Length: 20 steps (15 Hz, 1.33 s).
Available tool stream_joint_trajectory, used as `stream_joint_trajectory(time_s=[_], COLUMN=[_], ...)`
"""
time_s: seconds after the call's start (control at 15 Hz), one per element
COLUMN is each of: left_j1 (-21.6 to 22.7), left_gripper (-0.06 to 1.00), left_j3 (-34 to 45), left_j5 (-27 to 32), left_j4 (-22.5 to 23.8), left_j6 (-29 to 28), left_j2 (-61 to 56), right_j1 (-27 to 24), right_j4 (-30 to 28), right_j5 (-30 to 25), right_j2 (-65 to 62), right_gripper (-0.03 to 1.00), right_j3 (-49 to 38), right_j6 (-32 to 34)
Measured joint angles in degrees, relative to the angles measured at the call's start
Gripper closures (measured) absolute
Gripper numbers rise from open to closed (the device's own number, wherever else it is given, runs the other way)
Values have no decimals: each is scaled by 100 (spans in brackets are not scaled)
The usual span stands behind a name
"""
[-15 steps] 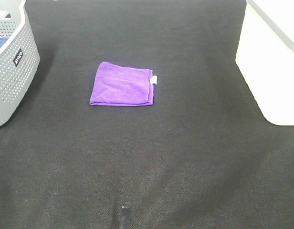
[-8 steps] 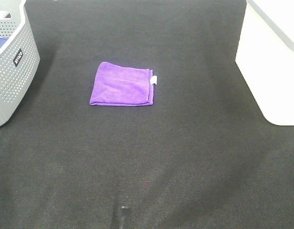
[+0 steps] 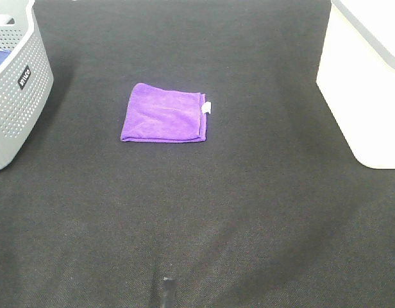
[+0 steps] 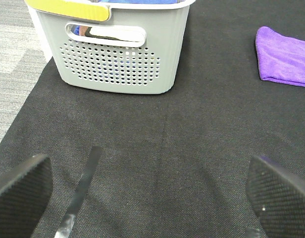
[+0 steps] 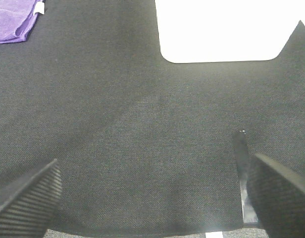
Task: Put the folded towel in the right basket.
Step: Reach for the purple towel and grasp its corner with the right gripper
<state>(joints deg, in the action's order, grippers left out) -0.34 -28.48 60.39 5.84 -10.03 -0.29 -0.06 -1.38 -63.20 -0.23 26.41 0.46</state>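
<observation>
The folded purple towel (image 3: 163,113) lies flat on the black mat, left of centre, with a small white tag on its right edge. It also shows in the left wrist view (image 4: 286,55) and at the corner of the right wrist view (image 5: 14,17). The right basket (image 3: 364,77) is white and stands at the right edge; it also shows in the right wrist view (image 5: 222,29). Neither gripper shows in the exterior view. My left gripper (image 4: 147,196) is open and empty, far from the towel. My right gripper (image 5: 152,196) is open and empty, near the mat's front edge.
A grey perforated basket (image 3: 15,83) with blue cloth inside stands at the left edge; it also shows in the left wrist view (image 4: 113,49). A thin dark strip (image 3: 165,292) lies on the black mat (image 3: 204,212) at the front. Grey floor (image 4: 14,54) lies beyond the mat's left edge.
</observation>
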Motion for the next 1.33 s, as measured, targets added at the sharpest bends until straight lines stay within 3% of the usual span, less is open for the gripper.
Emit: stream_joint_trajectory(time_s=[0.33,0.47,0.73,0.87,1.0,1.07,1.33], left_j1=[0,0,0,0,0,0,0], left_gripper=[-4,-4,-4,-4,-4,-4,-4], left_j3=[0,0,0,0,0,0,0], left_j5=[0,0,-6,-6,-6,-6,-6], left_j4=[138,338,516,527,539,539,539], left_j6=[0,0,0,0,0,0,0], left_j2=[0,0,0,0,0,0,0], right_j1=[0,0,0,0,23,292,1318], right_j4=[-115,-52,590,670,1134,1421,1679], right_j5=[6,69,-34,-447,-596,-607,-607], right_j2=[103,1134,5346,6835,7953,8743,11276], right_gripper=[1,1,1,1,1,4,8], right_j3=[0,315,3203,4498,5649,6411,8634], right_j6=[-46,-92,-155,-155,-281,-355,-126])
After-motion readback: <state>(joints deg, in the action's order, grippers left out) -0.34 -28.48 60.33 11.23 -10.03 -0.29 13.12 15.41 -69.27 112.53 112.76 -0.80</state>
